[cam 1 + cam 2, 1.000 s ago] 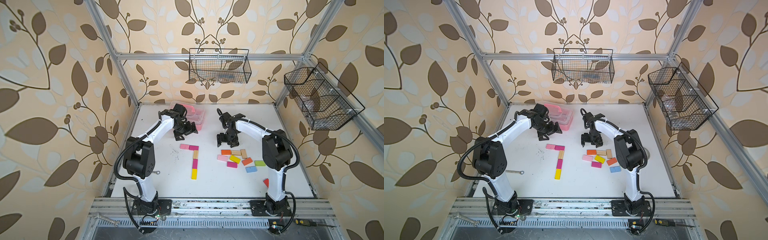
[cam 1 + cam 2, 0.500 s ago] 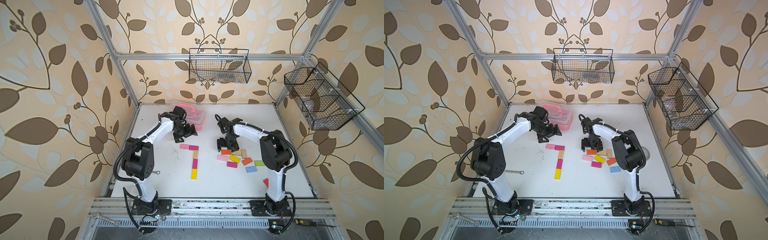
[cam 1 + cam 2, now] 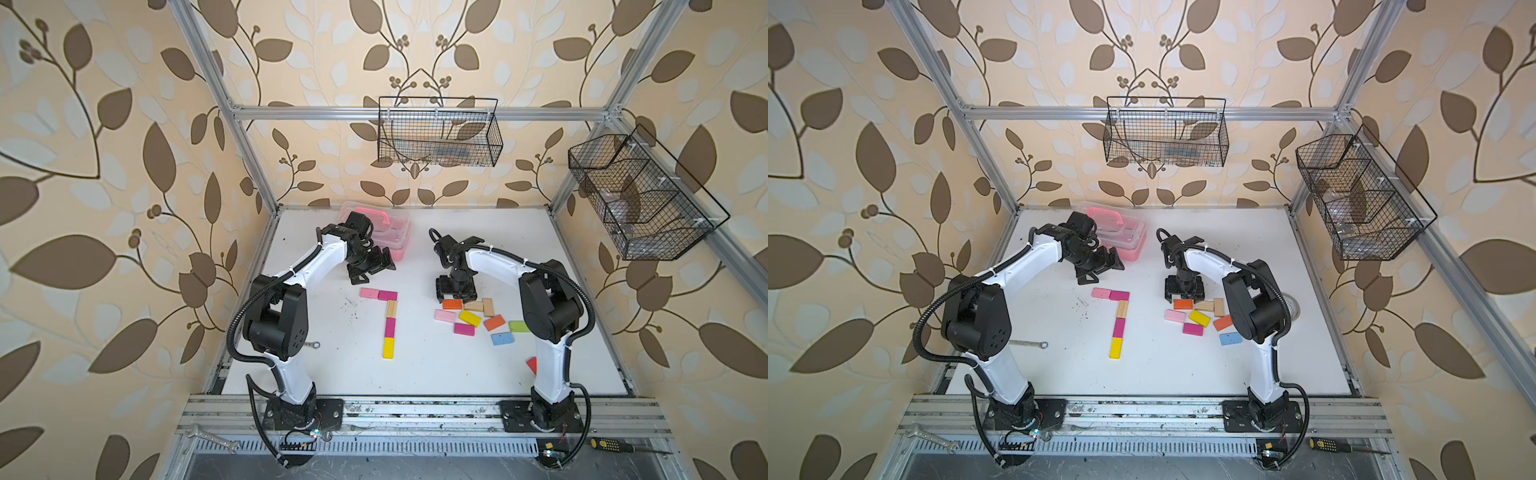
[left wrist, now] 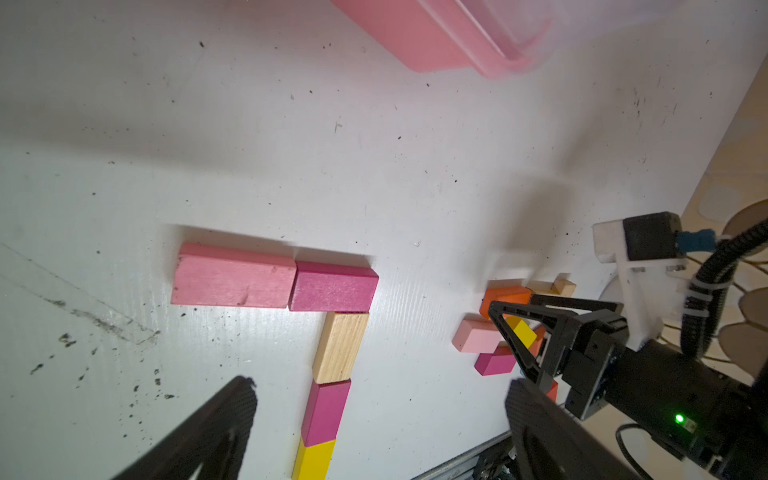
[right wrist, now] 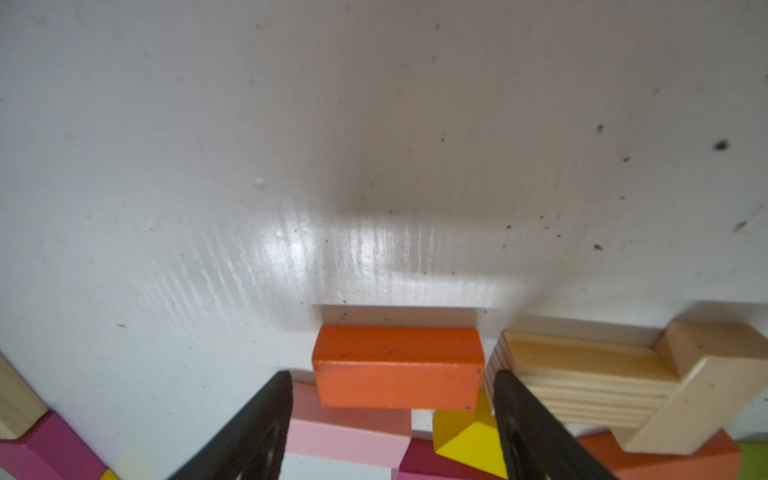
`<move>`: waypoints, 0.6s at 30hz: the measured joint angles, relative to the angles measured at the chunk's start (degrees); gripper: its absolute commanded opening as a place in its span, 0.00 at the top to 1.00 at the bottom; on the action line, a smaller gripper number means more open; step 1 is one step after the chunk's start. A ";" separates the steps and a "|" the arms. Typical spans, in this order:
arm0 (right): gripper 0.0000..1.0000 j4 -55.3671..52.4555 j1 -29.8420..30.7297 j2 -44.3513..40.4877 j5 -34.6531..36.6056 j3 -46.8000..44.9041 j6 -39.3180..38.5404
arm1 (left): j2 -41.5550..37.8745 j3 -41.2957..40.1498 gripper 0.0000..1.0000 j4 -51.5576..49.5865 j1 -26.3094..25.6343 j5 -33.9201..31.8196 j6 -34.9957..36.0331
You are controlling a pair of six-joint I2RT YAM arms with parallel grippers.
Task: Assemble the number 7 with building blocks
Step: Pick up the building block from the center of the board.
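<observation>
Although the number 7 [image 3: 390, 309] already lay whole on the white table [image 3: 415, 374] in both top views, with a pink and a magenta block as the bar and a wood, a magenta and a yellow one running from its right end toward 6 o'clock, the coming move seemed to turn on the loose blocks [image 3: 470, 318] at its 3 o'clock. The right gripper [image 3: 455, 296] hung low at the 12 o'clock edge of that heap. The orange block [image 3: 452, 304] lay right at its tips on the 6 o'clock side, long axis running 9 to 3 o'clock. The left gripper [image 3: 372, 270] hovered at 11 o'clock of the bar, just beside the pink case [image 3: 397, 232], so the right arm was plainly the nearer one. From the left wrist, the left gripper [image 4: 380, 384] stood spread wide and empty over the 7's stem, well apart from the heap. From the right wrist, the right gripper [image 5: 390, 374] had one finger at each short end of the orange block [image 5: 397, 349]. Its jaws were parted along the block's length and a sliver of gap showed at one end, so nothing looked clamped yet. A plain wood block [image 5: 582, 374] lay just beside one finger, and closing would probably brush it.
</observation>
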 measured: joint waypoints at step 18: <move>0.31 2.80 0.92 1.01 1.66 -0.02 2.73 | -0.22 -0.83 0.03 0.74 0.00 0.00 -0.07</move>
